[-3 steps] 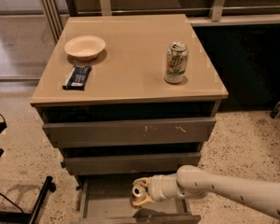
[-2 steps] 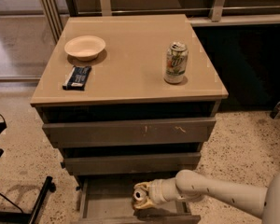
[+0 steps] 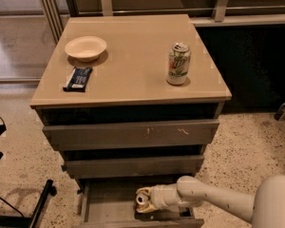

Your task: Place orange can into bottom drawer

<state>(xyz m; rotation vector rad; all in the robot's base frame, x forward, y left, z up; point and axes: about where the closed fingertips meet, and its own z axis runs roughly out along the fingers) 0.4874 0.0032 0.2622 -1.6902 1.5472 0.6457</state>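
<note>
Camera view, hand (image 3: 144,200) clasping orange can (image 3: 141,198), inside open bottom drawer (image 3: 108,201)

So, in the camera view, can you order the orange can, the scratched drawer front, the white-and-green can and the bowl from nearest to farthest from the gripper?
The gripper is low, inside the open bottom drawer.
1. orange can: in its grasp.
2. scratched drawer front: directly above.
3. white-and-green can: up on top, right side.
4. bowl: up on top, back left.

Smooth cream-white arm, a broad rounded shell narrowing to a ribbed wrist collar, ends in a pale yellowish tool (image 3: 145,204) clasped about the orange can (image 3: 142,197).
</note>
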